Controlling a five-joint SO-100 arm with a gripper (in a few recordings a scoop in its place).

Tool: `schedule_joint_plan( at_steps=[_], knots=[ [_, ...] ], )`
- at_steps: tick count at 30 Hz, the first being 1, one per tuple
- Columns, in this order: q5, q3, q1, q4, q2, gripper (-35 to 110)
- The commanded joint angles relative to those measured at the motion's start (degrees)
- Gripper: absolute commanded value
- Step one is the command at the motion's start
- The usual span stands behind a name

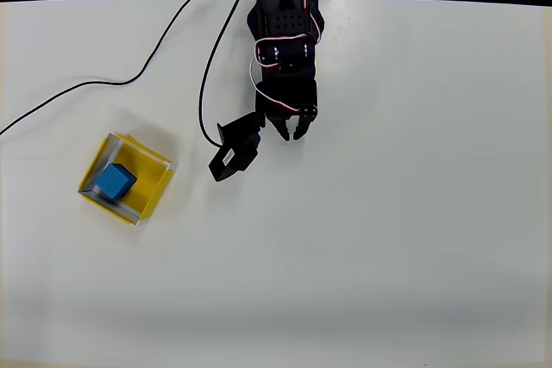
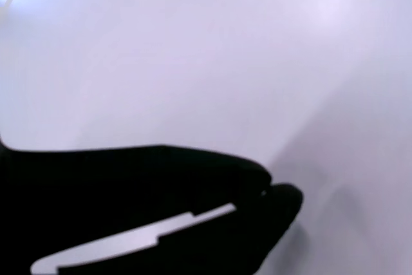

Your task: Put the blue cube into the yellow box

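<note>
One blue cube [image 1: 116, 182] sits inside one yellow box [image 1: 148, 179], which lies on the white bench [image 1: 388, 213] at the left of the overhead view. The cube rests on the box's yellow floor, toward the lower-left part of the tray, close to its left walls, with bare yellow showing on its right side and above it. The box is turned at an angle to the bench edges, so its corners point roughly up, down, left and right.

One black arm [image 1: 285, 32] reaches down from the top edge of the overhead view, near the middle. Its gripper [image 1: 280, 134] hangs over bare bench, well apart from the box and to the right of it. The gripper is closed and holds nothing: its dark fingertips meet just below the wrist. A black camera mount [image 1: 235, 152] juts out to the lower left of the gripper.

In the wrist view the gripper [image 2: 273, 191] appears as a blurred dark shape across the lower half, its tips together over plain white bench.

Two black cables [image 1: 164, 36] trail across the bench from the arm's base, one sweeping to the left edge, the other looping down beside the arm
</note>
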Motion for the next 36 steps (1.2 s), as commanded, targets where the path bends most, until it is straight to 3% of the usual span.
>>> schedule_joint_plan(
  at_steps=[1, 7, 14, 36],
  knots=[
    [-1.1, 1.5, -0.4, 7.3, 4.8, 0],
    [-1.5, 1.5, 0.3, 20.3, 12.6, 0],
    [-5.8, 1.5, 3.1, 21.5, 13.6, 0],
    [-5.5, 1.5, 4.1, 21.4, 13.4, 1]
  ],
)
